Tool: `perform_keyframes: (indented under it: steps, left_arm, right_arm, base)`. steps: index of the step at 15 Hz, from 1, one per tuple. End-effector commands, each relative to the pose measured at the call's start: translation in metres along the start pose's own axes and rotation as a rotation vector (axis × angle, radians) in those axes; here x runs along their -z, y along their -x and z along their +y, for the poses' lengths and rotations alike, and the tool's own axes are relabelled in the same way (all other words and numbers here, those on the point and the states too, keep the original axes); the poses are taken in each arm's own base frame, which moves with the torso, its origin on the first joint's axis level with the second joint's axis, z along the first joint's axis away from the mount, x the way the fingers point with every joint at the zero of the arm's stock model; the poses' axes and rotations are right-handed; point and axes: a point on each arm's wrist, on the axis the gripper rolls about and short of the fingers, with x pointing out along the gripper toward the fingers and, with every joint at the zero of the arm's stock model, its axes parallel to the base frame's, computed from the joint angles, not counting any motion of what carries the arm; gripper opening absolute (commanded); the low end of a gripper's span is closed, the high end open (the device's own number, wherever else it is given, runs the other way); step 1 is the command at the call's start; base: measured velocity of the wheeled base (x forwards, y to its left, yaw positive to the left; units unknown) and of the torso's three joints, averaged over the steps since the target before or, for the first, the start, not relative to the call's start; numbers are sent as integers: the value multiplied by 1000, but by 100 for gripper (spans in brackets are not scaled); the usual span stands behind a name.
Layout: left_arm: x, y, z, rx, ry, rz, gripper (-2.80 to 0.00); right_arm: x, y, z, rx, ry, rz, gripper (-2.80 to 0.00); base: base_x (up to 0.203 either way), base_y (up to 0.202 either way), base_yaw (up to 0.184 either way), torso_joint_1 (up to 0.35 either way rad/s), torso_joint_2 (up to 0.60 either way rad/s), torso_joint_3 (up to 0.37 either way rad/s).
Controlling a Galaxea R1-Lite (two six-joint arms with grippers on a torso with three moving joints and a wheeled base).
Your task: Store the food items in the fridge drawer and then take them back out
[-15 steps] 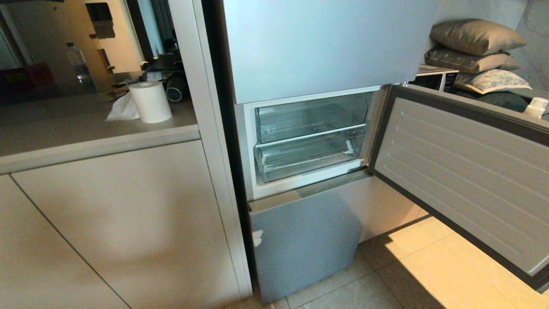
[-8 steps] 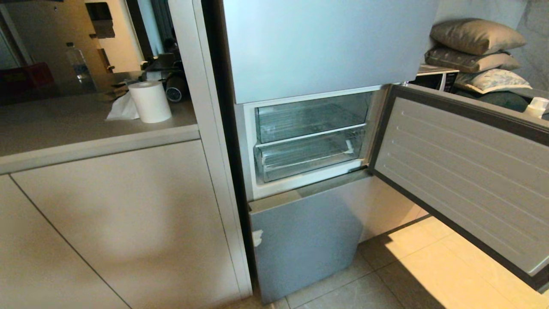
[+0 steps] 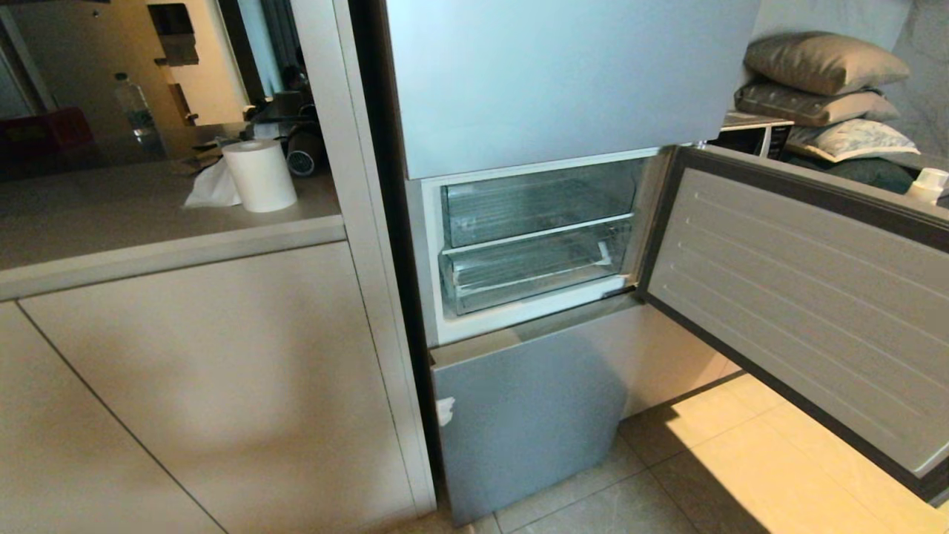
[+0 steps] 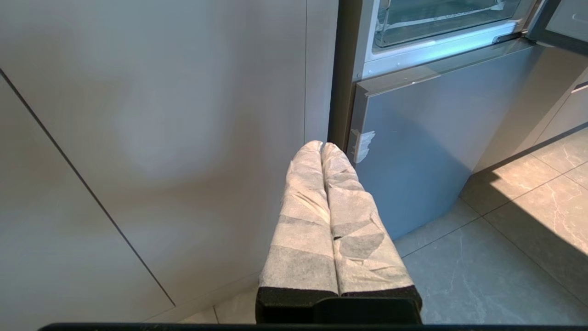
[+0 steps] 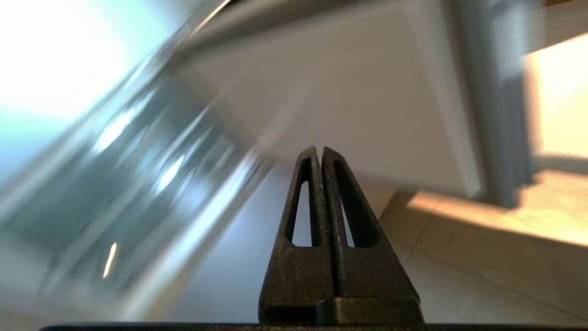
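Right gripper: black fingers pressed flat together, nothing between them, touching nothing. Its wrist view is smeared; the fridge's open compartment seems to lie ahead of it, though which part is hard to say. Arm not in the head view.

Left gripper: paper-wrapped fingers closed tip to tip, empty, low by the cabinet front and the lower fridge door. Parked.

Fridge drawer: shut, lower of two clear drawers in the compartment, below the taller clear drawer. Open door swung out on the right side. Food items: none visible in any view.

Step in hand, as judged: bring the right gripper to the drawer front. Do it well by coming in level, clear of the open door's edge, parting the fingers before contact, and taking the white-edged lip centrally so the drawer slides straight.
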Motion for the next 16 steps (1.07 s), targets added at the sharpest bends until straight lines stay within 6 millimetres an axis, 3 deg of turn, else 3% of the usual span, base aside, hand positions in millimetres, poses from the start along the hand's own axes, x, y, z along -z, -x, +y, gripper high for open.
perform_keyframes:
  steps: [1,4,6,9,12,16]
  left_arm:
    - [0,0,0,0,0,2,-280]
    - [0,0,0,0,0,2,-280]
    - [0,0,0,0,0,2,-280]
    - [0,0,0,0,2,2,-280]
    - [0,0,0,0,0,2,-280]
    - [0,0,0,0,0,2,-280]
  right_arm:
    - [-18,-63,-31,177,-40,-83,-280]
    - [-44,-87,-65,200,-31,-231,-280]
    - [-62,-89,-75,206,-17,-319,-280]
    - [-83,-107,-93,227,-46,-351,-280]
    - [-93,-134,-126,272,-119,-329,-280]
    - [-88,-164,-161,218,-340,-220,-280]
  base:
    - [0,0,0,0,0,0]
    - [0,0,0,0,0,0]
    - [0,0,0,0,0,0]
    - [0,0,0,0,0,0]
    - [0,0,0,0,0,0]
    - [0,0,0,0,0,0]
